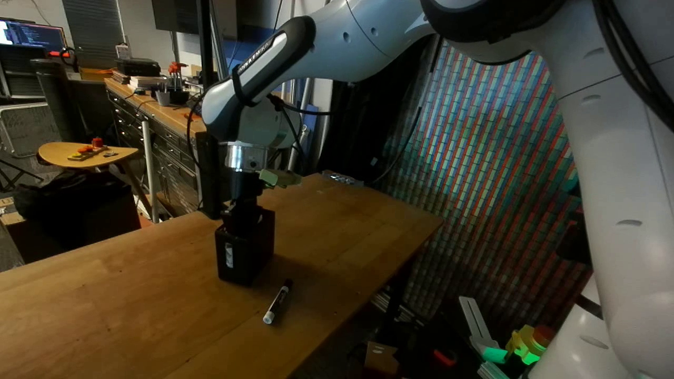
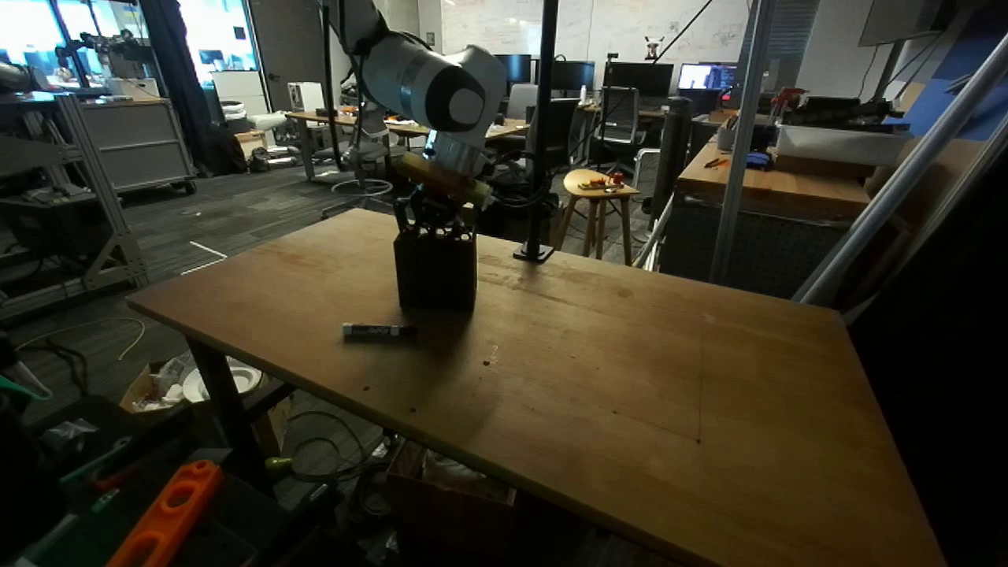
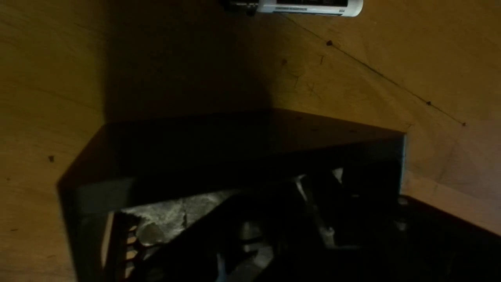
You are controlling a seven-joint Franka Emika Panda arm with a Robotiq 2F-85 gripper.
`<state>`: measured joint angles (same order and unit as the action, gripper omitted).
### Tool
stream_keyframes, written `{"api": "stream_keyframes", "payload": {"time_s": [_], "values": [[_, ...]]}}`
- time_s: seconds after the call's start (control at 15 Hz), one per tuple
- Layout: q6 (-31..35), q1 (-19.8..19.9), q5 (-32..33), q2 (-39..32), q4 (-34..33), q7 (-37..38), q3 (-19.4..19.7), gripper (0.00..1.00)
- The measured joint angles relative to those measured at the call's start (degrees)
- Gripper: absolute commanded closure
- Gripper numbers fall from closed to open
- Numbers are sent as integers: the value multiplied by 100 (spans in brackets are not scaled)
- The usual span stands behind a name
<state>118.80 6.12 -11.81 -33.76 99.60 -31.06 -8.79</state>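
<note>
A black open-topped box point(image 1: 245, 258) stands upright on the wooden table point(image 1: 105, 305); it also shows in an exterior view point(image 2: 435, 272) and in the wrist view point(image 3: 235, 145). My gripper point(image 1: 243, 213) points down at the box's open top, its lower part behind or inside the rim. In the wrist view, dark gripper parts reach into the box, over a greyish, crumpled-looking surface inside. The fingertips are too dark to make out, and I cannot tell if they hold anything. A marker with a white end and a dark cap point(image 1: 277, 301) lies on the table beside the box, apart from it.
A black upright pole point(image 2: 534, 250) is fixed at the table's edge near the arm. A small clear plastic packet point(image 1: 342, 178) shows beyond a table corner. A wooden stool point(image 2: 602, 185) and a workbench point(image 2: 787, 177) stand beyond the table.
</note>
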Motion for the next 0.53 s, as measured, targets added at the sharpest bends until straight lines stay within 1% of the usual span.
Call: {"api": "stream_keyframes", "payload": {"time_s": [0.33,0.4,0.53], "values": [[-330,-12,37,408,-2,198,25,11],[-399,-17,45,488,-6,222,26,2],[-528,-37,57,634,-9,272,28,0]]}}
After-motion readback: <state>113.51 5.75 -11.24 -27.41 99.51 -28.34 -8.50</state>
